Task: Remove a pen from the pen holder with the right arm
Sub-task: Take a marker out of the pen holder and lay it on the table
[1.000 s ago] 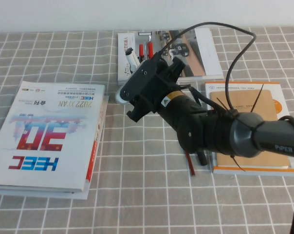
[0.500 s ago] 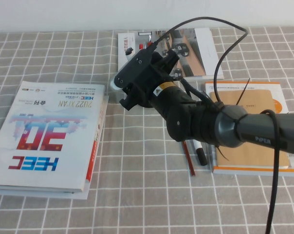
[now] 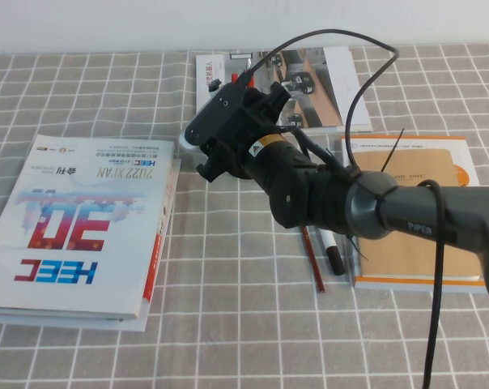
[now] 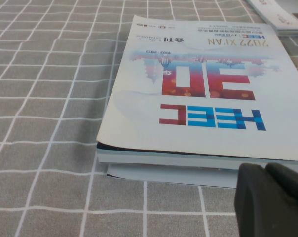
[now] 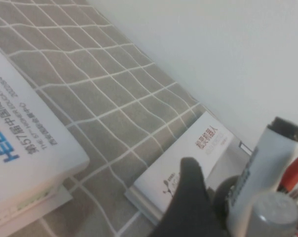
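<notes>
Grey checked tabletop (image 3: 66,97). Right gripper (image 3: 216,138), jaws wide apart & empty, is moving further back-left vs a sec ago, nearing white black-capped marker pen (image 5: 271,160) in holder (hidden under arm), so grasp prob. next. Left gripper (image 4: 272,202) is idling beside white book (image 4: 203,74); state: can't tell.

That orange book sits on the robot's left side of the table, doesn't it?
No: the high view shows the orange book on the robot's right side. The right pincer hangs open over the far middle, beside a marker; the left pincer is by the HEEC book.
</notes>
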Controlling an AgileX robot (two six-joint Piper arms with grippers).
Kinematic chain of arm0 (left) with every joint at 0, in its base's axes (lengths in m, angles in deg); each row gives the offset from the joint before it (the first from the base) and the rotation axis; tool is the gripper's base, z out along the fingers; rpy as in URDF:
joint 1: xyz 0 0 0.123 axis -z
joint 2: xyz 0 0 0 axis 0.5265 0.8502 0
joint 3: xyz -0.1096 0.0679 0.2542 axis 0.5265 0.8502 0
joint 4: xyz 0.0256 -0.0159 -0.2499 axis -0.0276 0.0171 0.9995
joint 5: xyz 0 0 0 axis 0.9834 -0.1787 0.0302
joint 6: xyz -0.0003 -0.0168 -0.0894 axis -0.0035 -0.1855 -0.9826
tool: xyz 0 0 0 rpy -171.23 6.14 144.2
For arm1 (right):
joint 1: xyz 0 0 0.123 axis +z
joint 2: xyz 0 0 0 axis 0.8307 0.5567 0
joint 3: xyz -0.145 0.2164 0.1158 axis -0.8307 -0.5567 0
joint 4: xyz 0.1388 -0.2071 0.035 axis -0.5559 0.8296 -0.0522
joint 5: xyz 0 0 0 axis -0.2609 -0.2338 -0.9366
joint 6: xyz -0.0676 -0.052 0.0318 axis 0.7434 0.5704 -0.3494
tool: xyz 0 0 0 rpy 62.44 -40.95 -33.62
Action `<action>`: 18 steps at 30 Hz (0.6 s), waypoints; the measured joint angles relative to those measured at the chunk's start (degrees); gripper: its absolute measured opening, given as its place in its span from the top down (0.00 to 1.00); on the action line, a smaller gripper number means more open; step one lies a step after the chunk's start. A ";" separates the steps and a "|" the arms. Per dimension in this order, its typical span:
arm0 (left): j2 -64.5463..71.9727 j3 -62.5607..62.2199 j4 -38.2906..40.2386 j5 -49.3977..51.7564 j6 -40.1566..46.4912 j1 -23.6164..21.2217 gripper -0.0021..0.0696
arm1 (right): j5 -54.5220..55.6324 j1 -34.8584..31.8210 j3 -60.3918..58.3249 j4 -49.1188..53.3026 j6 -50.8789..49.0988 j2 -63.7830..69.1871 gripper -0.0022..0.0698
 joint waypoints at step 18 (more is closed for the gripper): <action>0.00 0.00 0.00 0.00 0.00 0.00 0.98 | -0.31 -0.91 0.03 -0.30 0.88 0.40 0.58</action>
